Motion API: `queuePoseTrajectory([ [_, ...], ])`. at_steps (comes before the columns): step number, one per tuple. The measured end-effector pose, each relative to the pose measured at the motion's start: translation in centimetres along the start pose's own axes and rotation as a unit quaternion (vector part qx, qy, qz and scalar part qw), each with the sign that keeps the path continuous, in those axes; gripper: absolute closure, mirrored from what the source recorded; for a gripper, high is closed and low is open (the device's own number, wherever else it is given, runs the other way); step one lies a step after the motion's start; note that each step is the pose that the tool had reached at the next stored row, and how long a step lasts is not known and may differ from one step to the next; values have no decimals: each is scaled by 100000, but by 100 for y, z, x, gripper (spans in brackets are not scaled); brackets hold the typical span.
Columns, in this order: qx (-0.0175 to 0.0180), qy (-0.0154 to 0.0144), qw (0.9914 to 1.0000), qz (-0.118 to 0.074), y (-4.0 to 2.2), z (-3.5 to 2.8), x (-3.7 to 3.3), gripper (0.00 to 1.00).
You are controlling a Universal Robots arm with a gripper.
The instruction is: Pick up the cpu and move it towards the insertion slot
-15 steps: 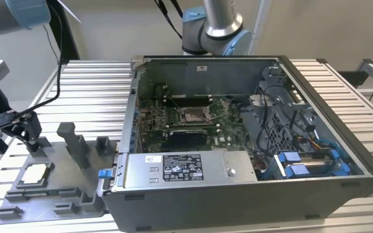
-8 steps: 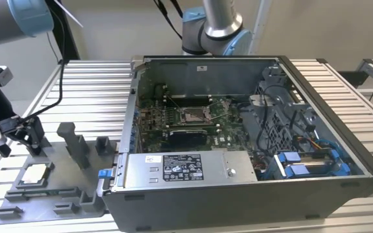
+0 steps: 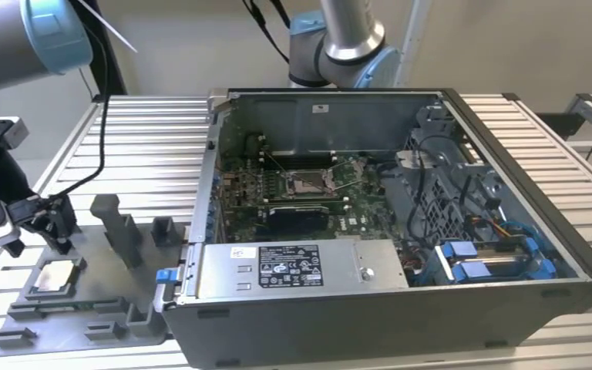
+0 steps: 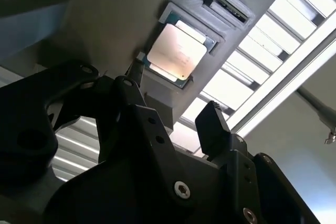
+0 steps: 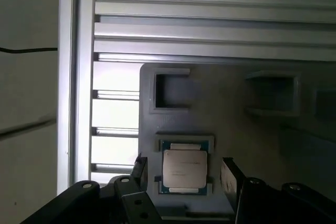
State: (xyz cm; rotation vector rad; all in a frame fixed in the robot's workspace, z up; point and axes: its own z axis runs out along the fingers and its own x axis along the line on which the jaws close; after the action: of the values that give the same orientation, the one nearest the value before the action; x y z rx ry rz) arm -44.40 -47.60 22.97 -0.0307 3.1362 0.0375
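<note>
Jaws wide open and empty, poised above the cpu, which lies flat in a tray recess on the counter, well apart from the slot inside the case. Risk: the recess walls hug the chip's edges, so an off-centre descent could land one jaw on the tray or tilt the cpu on closing.

Looks like a robot lab: open computer case on a slatted metal tabletop, robot arm, grey plastic tray.
</note>
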Motion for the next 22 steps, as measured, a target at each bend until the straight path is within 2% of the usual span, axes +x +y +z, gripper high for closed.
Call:
queuePoseTrajectory([
  [7, -13, 30, 100000, 2, -87, 127, -3, 0],
  [13, -9, 361, 99999, -199, -103, 228, -16, 0],
  [22, -15, 442, 99999, -232, -139, 350, -24, 0],
])
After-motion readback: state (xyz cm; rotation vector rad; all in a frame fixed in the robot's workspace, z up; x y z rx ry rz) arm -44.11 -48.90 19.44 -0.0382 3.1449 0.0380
